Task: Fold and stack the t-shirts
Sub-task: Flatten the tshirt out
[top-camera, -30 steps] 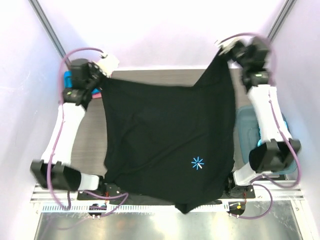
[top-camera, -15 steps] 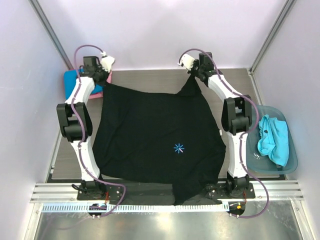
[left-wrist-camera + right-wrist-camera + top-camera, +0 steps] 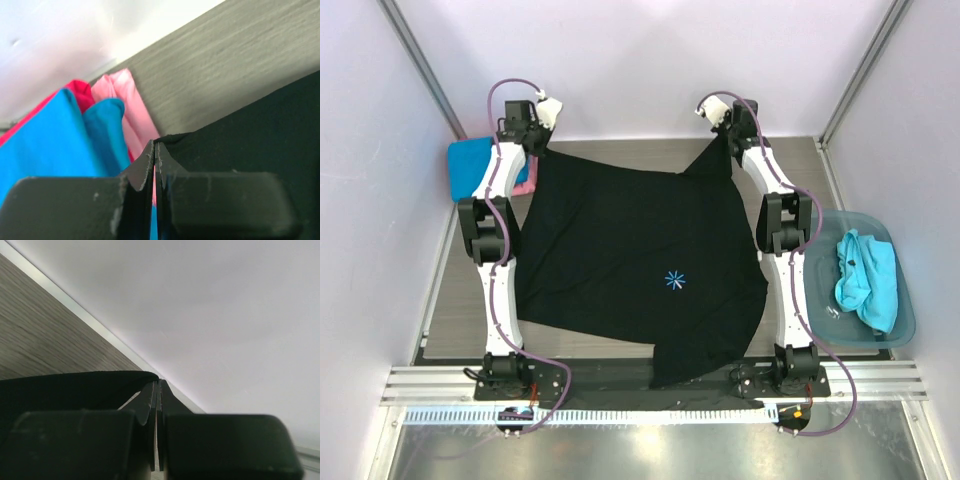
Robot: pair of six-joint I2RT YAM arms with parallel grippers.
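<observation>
Black t-shirt (image 3: pixel 620 240), large, of soft cloth, pinched at two far corners. Left gripper (image 3: pixel 155 148): jaws closed flat on a thin fold of the black t-shirt's edge, the cloth running off toward 4 o'clock in the wrist view. Right gripper (image 3: pixel 158 386): jaws likewise shut on a black hem, which trails toward 9 o'clock. Overhead, the grip points sit at 11 and 1 o'clock of the grey wood-grain table (image 3: pixel 455 310). The garment spreads from them toward 6 o'clock, its small light-blue starburst mark (image 3: pixel 674 281) near centre and one tail overhanging the near edge. Folded bright blue t-shirt (image 3: pixel 470 160) and folded pink t-shirt (image 3: pixel 525 185) lie just beside the left grip, at 10 o'clock. Turquoise t-shirt (image 3: pixel 868 278) lies in a translucent teal plastic tub (image 3: pixel 850 330) at 3 o'clock. Handling, as judged: light and limp, sagging wherever unsupported; best held at hems or shoulder seams, with both corners taut.
</observation>
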